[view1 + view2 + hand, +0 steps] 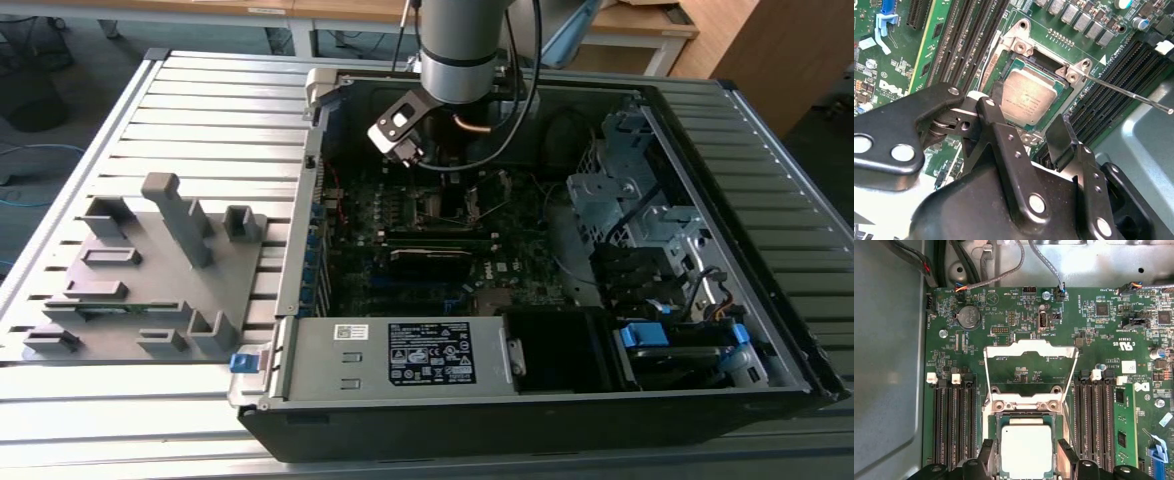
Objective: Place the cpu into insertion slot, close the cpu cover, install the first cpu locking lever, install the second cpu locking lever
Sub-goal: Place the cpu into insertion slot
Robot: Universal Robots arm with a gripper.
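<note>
The cpu (1026, 452) (1026, 97), a dull silver square, lies flat inside the insertion slot (996, 427) on the green motherboard. The cpu cover (1029, 347), a thin silvery frame, stands swung open beyond the slot's hinge. A thin locking lever (1134, 95) sticks out free beside the slot. My gripper (1026, 446) (1029, 112) (447, 170) hovers just over the chip. It is open, with one black finger (988, 452) on each side of the chip and a small gap to its edges. In the exterior view the arm reaches down into the open computer case.
Long black memory slots (954, 425) flank the socket on both sides, with a green memory module (1121, 425) further out. Cables (989, 270) hang along the case wall. A power supply (400, 355), a drive cage (641, 200) and a grey fixture plate (147, 270) also show.
</note>
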